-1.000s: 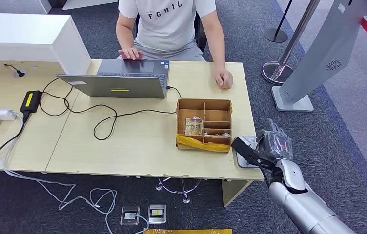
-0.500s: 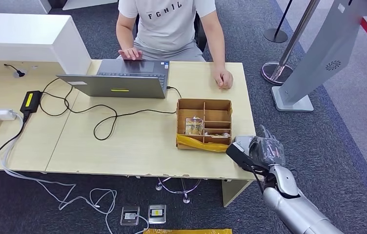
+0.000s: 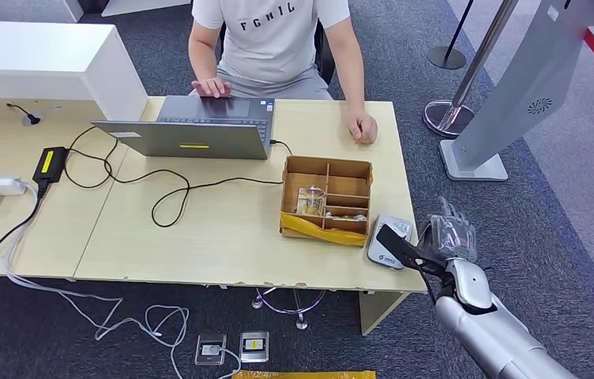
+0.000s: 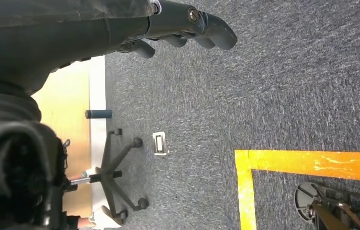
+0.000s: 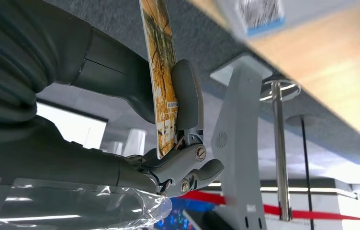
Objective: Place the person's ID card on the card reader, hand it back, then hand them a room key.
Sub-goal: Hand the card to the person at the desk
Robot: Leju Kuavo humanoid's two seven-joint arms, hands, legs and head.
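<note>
Since a moment ago my right hand (image 3: 445, 237) has drawn back off the desk corner, uncovering the card reader (image 3: 389, 242) that it hid, and the box (image 3: 328, 200) has slid a little toward the laptop (image 3: 199, 128). That hand pinches the card (image 3: 398, 245) between thumb and finger; the wrist's dark camera mount reaches out over the reader, and whether it touches I cannot tell. At the wrist, the card (image 5: 160, 72) shows an orange printed face. My left hand (image 4: 183, 26) hangs over the carpet, fingers curled and holding nothing. Across the desk (image 3: 223, 229), the person (image 3: 272, 39) rests one hand (image 3: 362, 126) on the wood, the other at the laptop.
</note>
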